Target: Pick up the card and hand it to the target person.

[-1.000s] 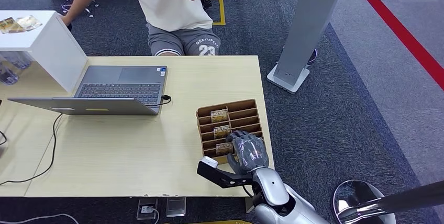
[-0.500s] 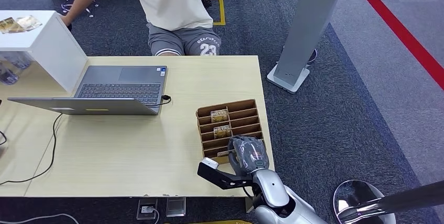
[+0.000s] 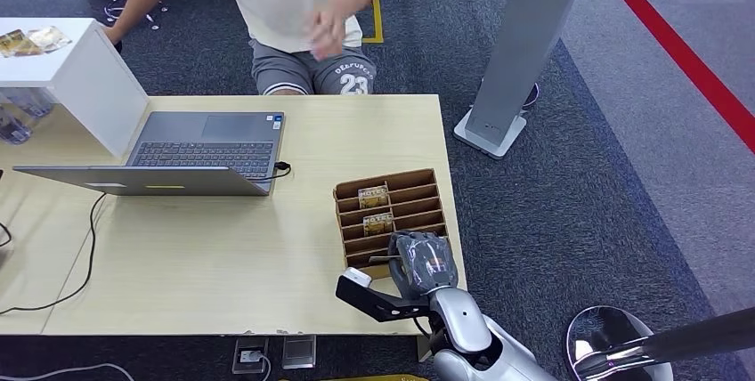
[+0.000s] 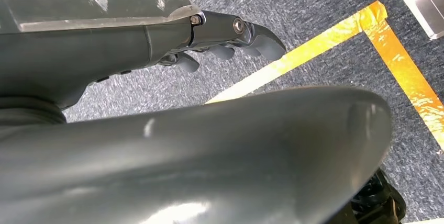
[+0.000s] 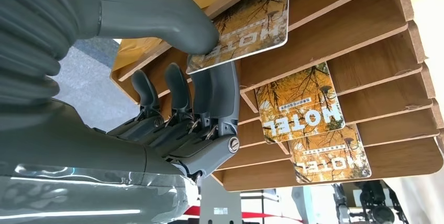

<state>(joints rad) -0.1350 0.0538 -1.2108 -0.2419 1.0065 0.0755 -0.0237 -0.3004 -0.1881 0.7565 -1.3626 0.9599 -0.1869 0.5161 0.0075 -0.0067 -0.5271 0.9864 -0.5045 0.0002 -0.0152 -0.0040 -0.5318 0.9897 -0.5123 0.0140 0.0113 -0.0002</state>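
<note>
The right hand [image 3: 426, 261] has closed over the rack's near slot since a second ago and now pinches the card [image 5: 243, 22] between thumb and fingers; lifting comes next. The wooden rack [image 3: 392, 212], at the surface's [image 3: 223, 256] four o'clock, holds two more hotel cards [image 5: 301, 101]. The left hand [image 4: 230, 38] hangs unladen, fingers extended.

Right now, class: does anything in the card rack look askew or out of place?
One card sits tilted, partly out of the rack, pinched by the right hand. The other two cards lie straight in their slots.
</note>
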